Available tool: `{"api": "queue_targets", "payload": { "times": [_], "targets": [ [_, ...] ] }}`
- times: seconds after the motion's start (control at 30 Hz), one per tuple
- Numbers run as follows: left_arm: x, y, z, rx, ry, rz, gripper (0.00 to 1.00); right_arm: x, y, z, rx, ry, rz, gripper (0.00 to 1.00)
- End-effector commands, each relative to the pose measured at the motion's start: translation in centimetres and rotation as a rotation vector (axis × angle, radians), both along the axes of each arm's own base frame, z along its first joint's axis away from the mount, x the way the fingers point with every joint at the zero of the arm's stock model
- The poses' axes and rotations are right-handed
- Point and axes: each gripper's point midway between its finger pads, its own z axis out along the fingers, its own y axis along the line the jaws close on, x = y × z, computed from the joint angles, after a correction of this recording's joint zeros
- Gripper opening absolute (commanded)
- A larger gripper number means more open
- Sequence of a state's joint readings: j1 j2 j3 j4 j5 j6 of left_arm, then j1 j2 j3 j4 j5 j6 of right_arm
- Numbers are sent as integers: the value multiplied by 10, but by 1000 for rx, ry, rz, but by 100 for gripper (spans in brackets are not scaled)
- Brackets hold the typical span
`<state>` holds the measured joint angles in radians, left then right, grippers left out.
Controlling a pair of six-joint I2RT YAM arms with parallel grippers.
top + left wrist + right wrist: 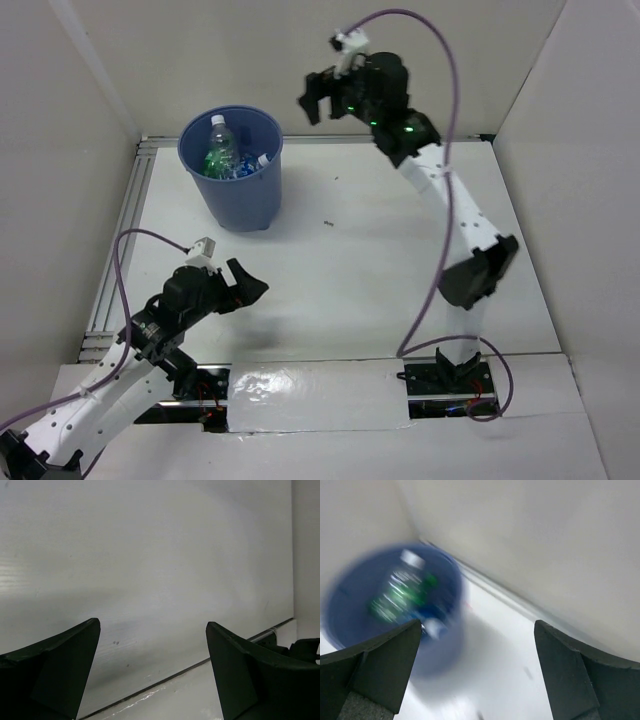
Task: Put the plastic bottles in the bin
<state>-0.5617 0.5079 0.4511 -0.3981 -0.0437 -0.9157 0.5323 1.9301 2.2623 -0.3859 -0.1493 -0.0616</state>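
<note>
Dark fingers [380,665] of the right gripper [477,630] fill the lower corners of its wrist view, set wide apart with nothing between them. Beyond them, smeared by motion blur, lies the blue bin [452,600] with a green-labelled bottle [400,592] inside it.

From above, this gripper hangs high near the back wall, to the right of the bin. The left gripper [245,293] sits low near the front left of the worktop [350,280], its jaws also spread and empty. Its own camera shows mostly bare white worktop.

The plastic bottles [225,150] that can be seen are all inside the bin: one upright with a white cap, and another cap at the right side. How many lie beneath them cannot be told. No bottle shows on the worktop, so the task looks finished or close to it.

Any bottle left out of sight would likely be light and thin-walled, easy to dent under a hard squeeze. It would also be smooth and round enough to roll or slip. The best hold is probably across the labelled middle of the body with a moderate closing force. The tapering neck would tend to slide out of the gripper.
</note>
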Motion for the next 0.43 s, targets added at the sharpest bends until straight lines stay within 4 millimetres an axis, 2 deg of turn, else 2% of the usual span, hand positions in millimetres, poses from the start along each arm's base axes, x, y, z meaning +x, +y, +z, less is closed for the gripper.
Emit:
{"api": "queue_targets", "payload": {
  "times": [0.0,0.03,0.07,0.1,0.13,0.17,0.2,0.23,0.27,0.3,0.33,0.37,0.4],
  "targets": [
    [9,-21,41,-56,-179,-115,100,-10,-110,-61,-149,210,-249,100],
    [12,-24,47,-77,-207,-124,100,-31,-130,-49,-156,194,-278,100],
    [12,-27,49,-80,-220,-142,100,-39,-146,-57,-186,202,-341,100],
    [14,-28,53,-88,-236,-142,100,-49,-162,-93,-238,274,-382,100],
    [15,-32,52,-92,-233,-153,100,-58,-175,-99,-249,284,-416,100],
    [17,-34,56,-96,-249,-165,100,-80,-188,-82,-227,240,-444,100],
    [18,-35,54,-86,-253,-169,100,-91,-201,-113,-258,293,-460,100],
    [21,-37,56,-82,-244,-170,100,-100,-216,-119,-258,302,-487,100],
    [23,-39,61,-80,-262,-185,100,-121,-228,-105,-226,256,-504,100],
    [23,-42,63,-65,-269,-204,100,-131,-236,-132,-249,298,-514,100],
    [25,-44,70,-69,-278,-203,100,-139,-244,-140,-251,307,-528,100],
    [30,-46,77,-53,-300,-213,100,-157,-260,-156,-261,328,-566,100],
    [31,-46,74,-48,-291,-213,100,-164,-260,-145,-239,296,-560,100]
  ]
}}
